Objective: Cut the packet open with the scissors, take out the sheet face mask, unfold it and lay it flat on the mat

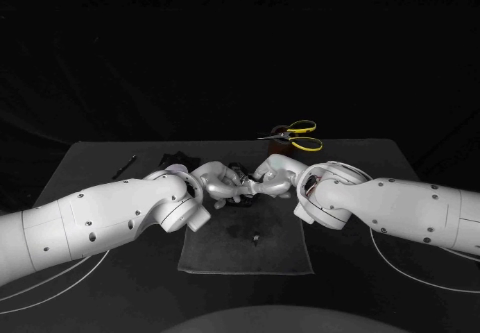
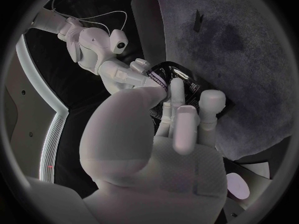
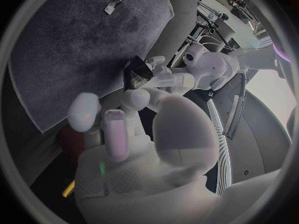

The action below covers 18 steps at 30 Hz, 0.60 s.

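Together, left hand (image 1: pixel 218 182) and right hand (image 1: pixel 272 177) pinch the glossy black, white-lettered packet (image 2: pixel 184 79) over the mat (image 1: pixel 245 251).

The scene is dim: the black table (image 1: pixel 90 159) and backdrop (image 1: pixel 240 62) swallow the light, while the white arms (image 1: pixel 110 215) catch it from above and stand out bright. A soft sheen lies on the left hand (image 1: pixel 222 184) and right hand (image 1: pixel 268 182). In both wrist views straight edges bow toward a dark round frame.
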### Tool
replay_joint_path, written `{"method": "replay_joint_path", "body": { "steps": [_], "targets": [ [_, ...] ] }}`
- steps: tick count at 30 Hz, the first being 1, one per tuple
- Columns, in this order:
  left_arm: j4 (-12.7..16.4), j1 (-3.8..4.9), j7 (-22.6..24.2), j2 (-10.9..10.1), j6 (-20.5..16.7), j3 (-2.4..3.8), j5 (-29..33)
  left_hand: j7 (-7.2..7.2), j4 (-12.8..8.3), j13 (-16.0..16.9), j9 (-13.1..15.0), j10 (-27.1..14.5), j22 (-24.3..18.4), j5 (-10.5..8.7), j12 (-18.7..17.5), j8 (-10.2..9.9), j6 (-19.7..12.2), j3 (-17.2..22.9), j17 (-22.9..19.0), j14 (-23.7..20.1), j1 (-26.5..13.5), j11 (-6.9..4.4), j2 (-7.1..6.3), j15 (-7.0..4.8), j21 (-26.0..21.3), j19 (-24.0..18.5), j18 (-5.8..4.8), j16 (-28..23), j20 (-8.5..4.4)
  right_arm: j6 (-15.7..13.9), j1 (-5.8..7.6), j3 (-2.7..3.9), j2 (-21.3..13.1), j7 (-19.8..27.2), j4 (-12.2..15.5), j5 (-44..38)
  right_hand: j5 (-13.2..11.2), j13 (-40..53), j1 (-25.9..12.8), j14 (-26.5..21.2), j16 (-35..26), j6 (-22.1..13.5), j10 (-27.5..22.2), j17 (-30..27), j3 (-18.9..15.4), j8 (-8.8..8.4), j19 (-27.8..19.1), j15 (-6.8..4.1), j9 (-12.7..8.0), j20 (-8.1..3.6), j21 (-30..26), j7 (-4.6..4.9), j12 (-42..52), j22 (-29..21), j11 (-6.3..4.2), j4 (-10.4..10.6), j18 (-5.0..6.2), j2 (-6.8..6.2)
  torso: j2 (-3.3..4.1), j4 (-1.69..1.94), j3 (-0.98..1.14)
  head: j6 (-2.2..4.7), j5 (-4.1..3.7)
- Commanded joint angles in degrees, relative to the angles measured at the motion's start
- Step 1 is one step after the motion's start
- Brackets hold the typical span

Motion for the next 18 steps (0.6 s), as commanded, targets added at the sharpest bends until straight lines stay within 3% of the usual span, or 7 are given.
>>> {"method": "replay_joint_path", "body": {
  "steps": [1, 3, 5, 8, 11, 14, 18],
  "targets": [
    [-0.12, 0.03, 2.02, -0.02, -1.61, 0.05, 2.24, -0.49, -2.1, 0.33, 1.37, 1.01, 0.33, 0.2, 0.01, 0.4, 0.97, 2.52, 0.82, 0.82, -2.81, -0.59, 0.29, -0.18, 0.4, 0.61, 0.09, 0.37, -0.13, 0.66, 0.03, 0.03, -0.14, 1.46, -0.22, 0.7, -1.89, -1.05, -0.49, 3.02, -0.72, 1.71, 0.75, -0.83, -0.37, 4.59, -0.91, -0.03, 0.24, 0.2, -0.83, -1.4, -1.88, -0.61, 0.15, 0.66, 1.03, 0.62, 0.03, 0.02, -0.04, -0.03, -0.05],
    [-0.1, 0.03, 2.12, -0.05, -1.36, 0.05, 2.48, -0.56, -3.19, 0.42, 1.5, 1.16, 0.47, 0.22, -0.01, 0.45, 1.12, 3.57, 1.19, 0.94, -4.05, -0.57, 0.14, -0.29, 0.51, 0.69, 0.08, 0.48, -0.2, 0.02, 0.03, 0.03, -0.22, 1.68, -0.34, 1.16, -3.88, -2.4, -0.9, 2.78, -1.25, 0.63, 0.07, -1.96, -1.06, 4.16, -1.33, 0.17, 0.1, 0.44, -1.41, -1.05, -4.22, -1.11, 0.45, 1.1, 1.09, 0.29, 0.04, 0.05, -0.05, -0.03, 0.0],
    [-0.03, 0.03, 2.23, -0.12, -0.77, 0.05, 2.73, -0.6, -5.15, 0.56, 1.71, 1.31, 0.61, 0.18, -0.08, 0.51, 1.33, 5.38, 1.44, 1.01, -5.5, -0.76, -0.16, -0.38, 0.66, 0.74, 0.06, 0.54, -0.28, -1.2, 0.03, 0.03, -0.38, 2.47, -0.49, 2.23, -8.65, -4.11, -1.78, 2.36, -2.25, -3.22, -1.12, -3.95, -4.27, 2.27, -2.23, 1.06, -0.48, 1.09, -2.83, 0.21, -7.16, -2.34, 1.48, 2.05, 1.29, -1.15, 0.05, 0.05, -0.04, -0.06, 0.03],
    [0.07, 0.03, 2.25, -0.17, -0.06, 0.05, 2.86, -0.64, -7.77, 0.8, 2.05, 1.62, 1.16, 0.22, -0.1, 0.58, 1.67, 7.89, 1.95, 1.18, -7.78, -0.83, -0.34, -0.46, 1.11, 1.02, -0.03, 0.67, -0.38, -2.38, 0.03, 0.03, -0.53, 3.6, -0.59, 3.18, -12.93, -6.39, -2.36, 1.78, -3.51, -6.21, -2.9, -6.37, -7.89, 0.49, -3.77, 1.97, -1.14, 1.91, -5.23, 1.45, -11.09, -4.62, 2.53, 3.26, 1.77, -2.48, 0.07, 0.05, -0.04, -0.09, 0.12],
    [0.2, 0.03, 2.21, -0.23, 0.88, 0.05, 2.95, -0.72, -9.19, 0.93, 2.26, 1.84, 1.35, 0.25, -0.1, 0.64, 1.95, 9.04, 2.62, 1.41, -8.87, -0.91, -0.5, -0.54, 1.3, 1.08, -0.04, 0.87, -0.43, -3.68, 0.03, 0.02, -0.74, 4.96, -0.63, 3.83, -14.61, -10.07, -2.28, 1.07, -4.98, -7.92, -5.44, -8.97, -10.6, -0.64, -5.58, 2.58, -1.64, 2.57, -8.03, 2.22, -17.13, -7.3, 3.23, 4.09, 2.39, -3.64, 0.05, 0.05, -0.03, -0.16, 0.15],
    [0.27, 0.03, 2.08, -0.26, 1.53, 0.05, 2.98, -0.81, -10.35, 1.04, 2.45, 2.15, 1.62, 0.27, -0.1, 0.68, 2.25, 10.02, 2.97, 1.53, -9.91, -1.0, -0.58, -0.61, 1.54, 1.21, -0.08, 0.96, -0.48, -4.47, 0.03, 0.01, -0.92, 5.94, -0.65, 4.07, -14.8, -11.23, -1.53, -0.06, -7.17, -9.13, -7.39, -12.58, -12.39, -1.49, -8.66, 3.04, -2.05, 3.09, -12.54, 2.74, -18.25, -11.63, 3.73, 4.85, 3.34, -4.13, 0.03, 0.01, 0.0, -0.15, 0.28],
    [0.28, 0.03, 1.76, -0.28, 2.34, 0.05, 3.11, -0.94, -11.78, 1.18, 2.71, 2.66, 2.16, 0.32, -0.04, 0.75, 2.69, 11.2, 3.59, 1.77, -11.26, -1.15, -0.67, -0.74, 1.96, 1.5, -0.16, 1.14, -0.58, -5.61, 0.03, 0.0, -1.5, 8.29, -0.26, 4.26, -14.75, -11.76, -0.81, -0.6, -8.15, -9.7, -8.23, -14.14, -13.45, -1.86, -10.15, 3.26, -2.23, 3.33, -14.85, 2.91, -18.32, -13.71, 3.92, 5.05, 3.78, -4.69, 0.04, 0.01, 0.04, -0.16, 0.48]
  ]
}}
